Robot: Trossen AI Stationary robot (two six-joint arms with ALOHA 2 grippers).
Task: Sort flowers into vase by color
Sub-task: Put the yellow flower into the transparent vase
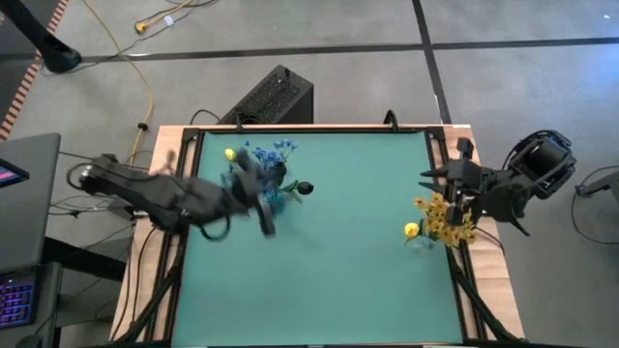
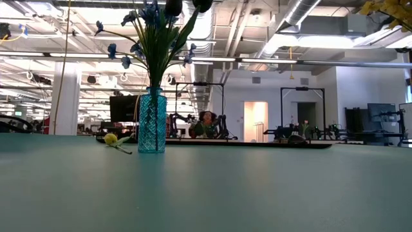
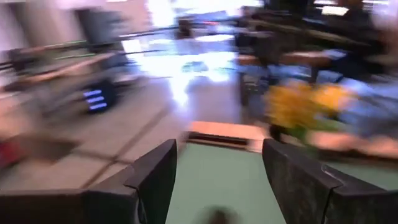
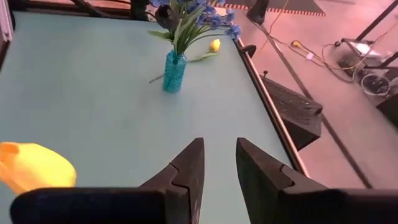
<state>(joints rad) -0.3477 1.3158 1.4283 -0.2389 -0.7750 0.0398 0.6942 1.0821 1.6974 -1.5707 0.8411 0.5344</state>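
A blue glass vase (image 2: 152, 121) stands on the far half of the green table (image 1: 348, 280), left of centre. It holds blue flowers (image 1: 273, 153) and dark buds (image 2: 172, 6). One yellow bud (image 2: 111, 138) lies on the table beside it. Yellow-orange flowers (image 1: 447, 218) and a yellow bud (image 1: 411, 229) stand by the table's right edge. My left gripper (image 3: 217, 180) swings quickly, open and level, high above the table, with nothing between its fingers. My right gripper (image 4: 219, 165) hangs open and empty above the yellow flowers, pointing across the table at the blue vase (image 4: 174, 71).
A black box (image 1: 271, 97) stands beyond the table's far edge. Cables run over the floor at the far left. The middle and near part of the green table carry nothing. A raised rim (image 4: 267, 99) runs along the table's far edge.
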